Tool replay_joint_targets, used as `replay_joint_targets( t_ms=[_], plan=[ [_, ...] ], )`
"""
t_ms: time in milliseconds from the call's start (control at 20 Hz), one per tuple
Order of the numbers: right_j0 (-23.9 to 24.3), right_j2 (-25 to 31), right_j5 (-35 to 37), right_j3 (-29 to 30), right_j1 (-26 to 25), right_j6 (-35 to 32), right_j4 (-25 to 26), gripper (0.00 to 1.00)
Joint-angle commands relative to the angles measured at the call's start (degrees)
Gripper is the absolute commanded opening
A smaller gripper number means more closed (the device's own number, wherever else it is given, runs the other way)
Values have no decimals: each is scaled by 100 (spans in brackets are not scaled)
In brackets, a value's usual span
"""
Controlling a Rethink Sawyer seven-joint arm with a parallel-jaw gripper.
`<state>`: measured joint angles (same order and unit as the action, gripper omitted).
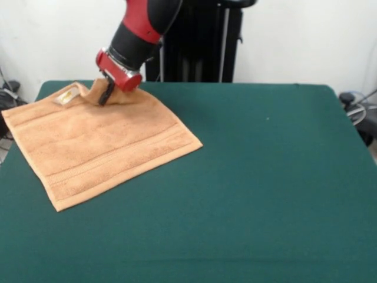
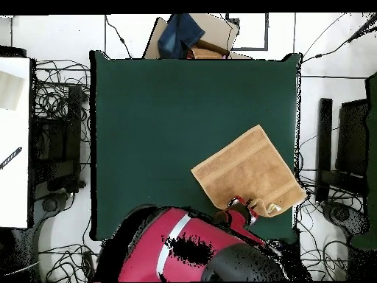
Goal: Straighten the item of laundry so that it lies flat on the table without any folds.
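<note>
Down at the towel's far edge we see the tool, its dark fingertips set narrow and pinching a raised ridge of the orange-tan towel. Above the tips sits a red wrist block, and the red and black arm slants up from it. Around the pinch the cloth lifts into a small peak. Just beside it, at the towel's corner, we make out the white label with its yellow mark. Outward from there the rest of the towel lies flat on the dark green bench, turned askew to the bench edges, with woven band stripes near its ends. From overhead we find the towel at one side of the bench, near the edge by the arm, with most of the top bare.
</note>
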<state>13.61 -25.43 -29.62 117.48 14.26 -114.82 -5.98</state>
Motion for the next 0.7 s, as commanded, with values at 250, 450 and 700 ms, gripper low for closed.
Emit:
replay_joint_targets(
  t_ms=[250, 450, 700],
  plan=[
    [215, 1224, 1367, 161, -573, -1447, -759, 0],
    [279, 1187, 696, 352, -825, -1694, -775, 0],
    [327, 975, -600, 442, -1147, -2048, -602, 0]
  ],
)
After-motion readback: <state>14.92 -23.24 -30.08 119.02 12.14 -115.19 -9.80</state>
